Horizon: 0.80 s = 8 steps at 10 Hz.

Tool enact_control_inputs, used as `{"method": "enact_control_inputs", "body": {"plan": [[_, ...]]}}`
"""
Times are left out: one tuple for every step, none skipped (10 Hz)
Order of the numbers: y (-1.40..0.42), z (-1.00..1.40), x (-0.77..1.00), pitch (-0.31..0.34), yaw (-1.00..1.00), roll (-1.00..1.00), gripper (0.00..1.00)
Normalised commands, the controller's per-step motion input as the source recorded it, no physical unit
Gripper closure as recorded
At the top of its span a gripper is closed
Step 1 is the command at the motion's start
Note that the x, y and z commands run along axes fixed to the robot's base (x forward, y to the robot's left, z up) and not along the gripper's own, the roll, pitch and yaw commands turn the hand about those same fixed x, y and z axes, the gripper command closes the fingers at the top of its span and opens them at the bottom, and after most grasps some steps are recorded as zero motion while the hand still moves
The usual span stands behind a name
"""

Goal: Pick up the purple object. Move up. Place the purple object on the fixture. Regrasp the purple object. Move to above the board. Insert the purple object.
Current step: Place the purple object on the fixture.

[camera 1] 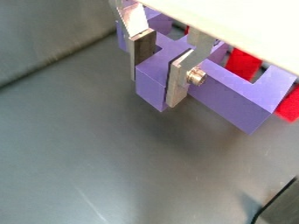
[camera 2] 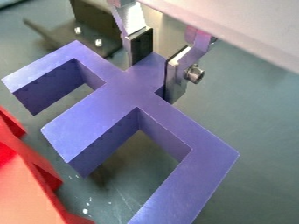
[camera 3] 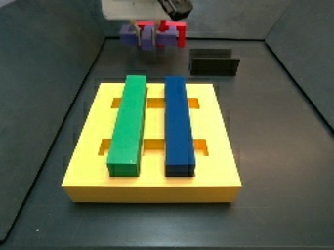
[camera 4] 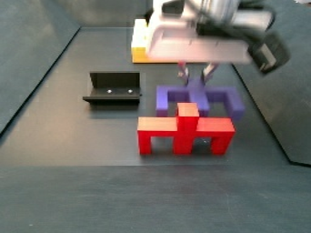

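The purple object [camera 1: 228, 101] [camera 2: 105, 122] [camera 4: 225, 98] is held above the grey floor, seen in a side view just behind the red piece. My gripper [camera 1: 160, 87] [camera 2: 156, 79] [camera 4: 195, 80] reaches straight down onto it. Its two fingers stand on either side of the central stem, and no gap shows between the pads and the stem in either wrist view. The black fixture [camera 4: 112, 89] [camera 3: 213, 63] stands apart on the floor. The yellow board [camera 3: 92, 146] carries a green bar [camera 3: 127, 122] and a blue bar [camera 3: 179, 122].
A red piece [camera 4: 183, 132] [camera 1: 246, 63] [camera 2: 24, 184] of similar shape stands near the purple object. Dark walls enclose the floor. In a side view the board [camera 4: 140, 41] is partly hidden behind the gripper body.
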Motion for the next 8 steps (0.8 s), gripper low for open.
{"method": "enact_control_inputs", "body": {"plan": [[0.00, 0.00, 0.07, 0.000, 0.00, 0.00, 1.00], [0.00, 0.05, 0.51, 0.143, -0.19, -0.29, 1.00], [-0.13, 0.44, 0.82, 0.174, -0.22, -0.84, 1.00], [-0.12, 0.47, 0.88, 0.211, -0.22, -0.91, 1.00], [-0.14, 0.47, 0.90, 0.223, -0.18, -0.87, 1.00], [-0.15, 0.46, 0.91, 0.231, -0.16, -0.85, 1.00], [-0.17, 0.37, 0.93, 0.246, -0.13, -0.81, 1.00], [-0.16, 0.15, 0.93, 0.189, -0.10, -0.76, 1.00]]}}
